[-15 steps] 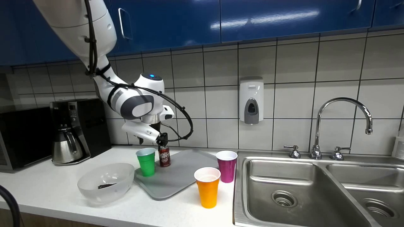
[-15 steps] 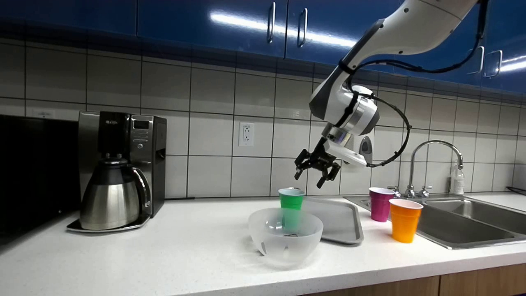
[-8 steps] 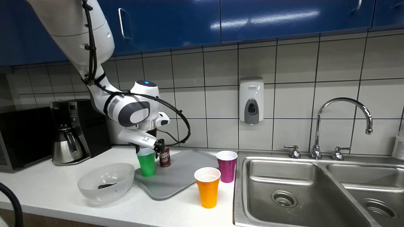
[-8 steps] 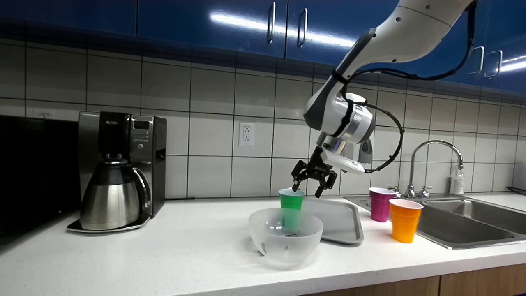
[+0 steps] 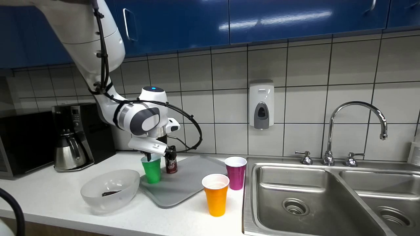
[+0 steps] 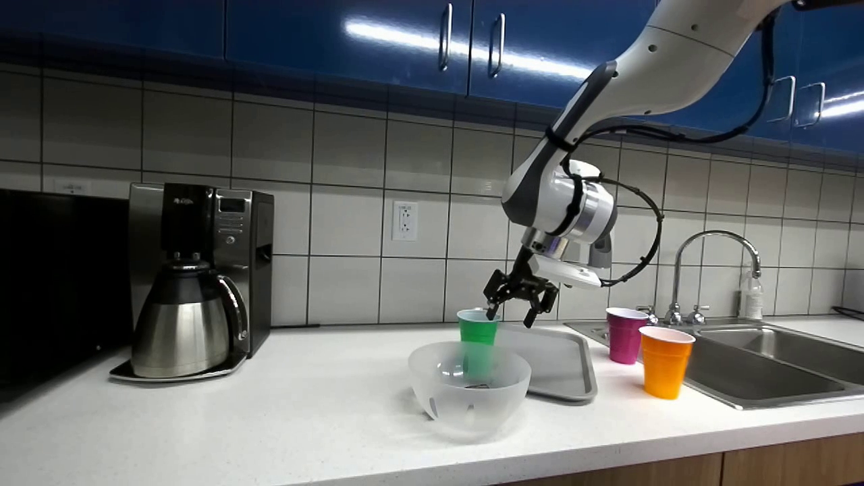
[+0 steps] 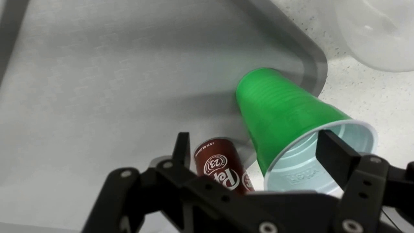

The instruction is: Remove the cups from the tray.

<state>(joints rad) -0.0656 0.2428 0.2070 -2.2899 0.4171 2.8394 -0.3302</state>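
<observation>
In an exterior view, the claw (image 6: 511, 318) is seen right of the frame's centre, with its two fingers spread well apart. The green cup (image 7: 284, 110) is stood upright on the grey tray (image 5: 193, 177), close to the rounded corner that is shown at upper right in the wrist view. There, the cup's mouth is crossed by the finger on the right of the frame; whether the cup is touched by it cannot be told. The other finger is seen at lower centre, by a dark red soda can (image 7: 220, 161) whose top is covered by the claw. The can is likewise set on the tray, beside the green cup.

The purple cup (image 5: 236, 173) and the orange cup (image 5: 216, 200) are stood upright on the white worktop (image 5: 177, 221), right of the tray in both exterior views and near the steel sink (image 5: 248, 196). Just beside the tray, a translucent bowl (image 5: 126, 190) is placed, in which a small dark object (image 5: 111, 193) is held. At the left of both exterior views, a coffee maker (image 6: 233, 223) is set.
</observation>
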